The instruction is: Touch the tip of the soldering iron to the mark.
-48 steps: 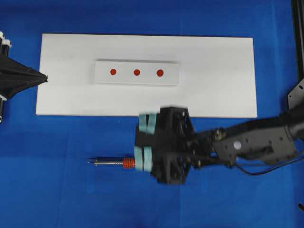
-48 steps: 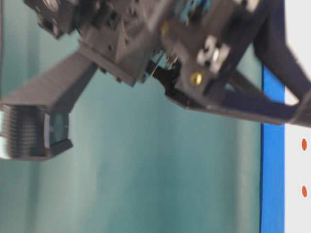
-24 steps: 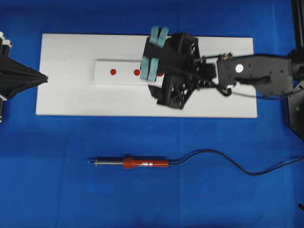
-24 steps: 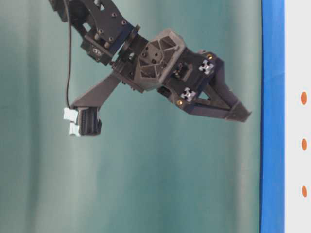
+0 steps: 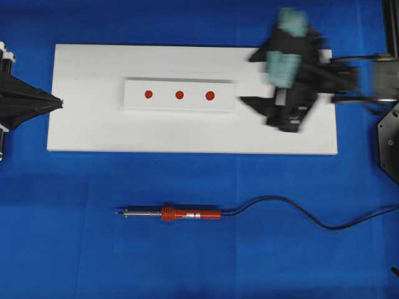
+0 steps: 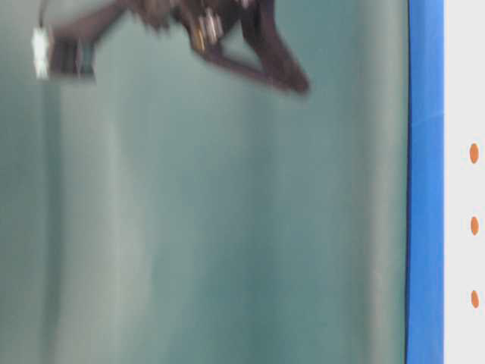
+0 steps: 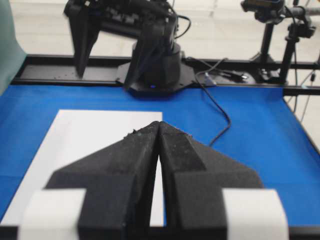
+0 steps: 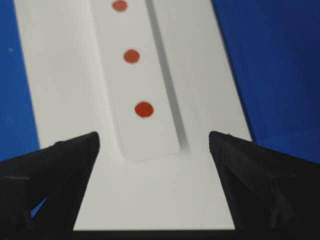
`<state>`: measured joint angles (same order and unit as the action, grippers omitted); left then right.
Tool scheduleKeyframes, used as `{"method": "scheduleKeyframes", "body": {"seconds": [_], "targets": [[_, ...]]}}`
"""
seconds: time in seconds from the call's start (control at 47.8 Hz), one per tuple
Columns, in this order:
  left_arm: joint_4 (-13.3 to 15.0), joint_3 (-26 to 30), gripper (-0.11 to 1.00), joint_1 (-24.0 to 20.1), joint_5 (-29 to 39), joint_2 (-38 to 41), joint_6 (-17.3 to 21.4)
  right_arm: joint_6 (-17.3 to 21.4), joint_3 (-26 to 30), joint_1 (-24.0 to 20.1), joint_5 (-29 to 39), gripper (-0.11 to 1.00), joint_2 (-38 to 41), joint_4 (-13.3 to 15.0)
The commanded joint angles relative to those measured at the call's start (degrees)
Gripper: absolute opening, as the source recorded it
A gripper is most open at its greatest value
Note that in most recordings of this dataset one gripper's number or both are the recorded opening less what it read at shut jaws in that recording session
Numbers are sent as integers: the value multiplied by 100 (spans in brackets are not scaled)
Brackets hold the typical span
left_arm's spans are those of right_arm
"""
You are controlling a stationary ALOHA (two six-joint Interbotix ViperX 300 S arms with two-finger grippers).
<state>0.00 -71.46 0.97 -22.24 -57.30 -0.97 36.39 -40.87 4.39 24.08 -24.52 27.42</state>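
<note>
While my right gripper (image 5: 283,47) hangs wide open at the board's (image 5: 93,124) three o'clock end, left fingers (image 7: 135,165) pressed together, the soldering iron (image 5: 171,213) lies untouched at six o'clock of the mark (image 5: 179,95).

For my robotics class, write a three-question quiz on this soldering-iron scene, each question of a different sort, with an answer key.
1. True or false: the slim red-handled soldering iron lies on the white rectangular board.
2. Multiple choice: the right gripper is (A) shut on the iron, (B) open and holding nothing, (C) shut on the white strip.
3. Fill in: the mark, the middle small red dot, sits on a white strip beside ___ other red dots.

Key: 1 false, it lies on the blue table surface below the board; 2 B; 3 two.
</note>
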Motion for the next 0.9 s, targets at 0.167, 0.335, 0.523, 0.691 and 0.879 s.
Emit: {"method": "scheduleKeyframes", "body": {"seconds": [0.167,0.335,0.523,0.691,0.879], "targets": [[-18,79,0,9,-18,18,0,18,-1099,0,-475,89,-1916,0],[-18,79,0,9,-18,18,0,18,-1670,0,-659,87,-2681,0],[-18,79,0,9,-18,26,-9,18,-2268,-9,-993,87,-3252,0],[-18,79,0,18,-26,44,-18,18,-2646,0,-1318,87,-3489,0],[-9,70,0,18,-26,53,-70,35,-2769,0,-1362,87,-3533,-18]]}}
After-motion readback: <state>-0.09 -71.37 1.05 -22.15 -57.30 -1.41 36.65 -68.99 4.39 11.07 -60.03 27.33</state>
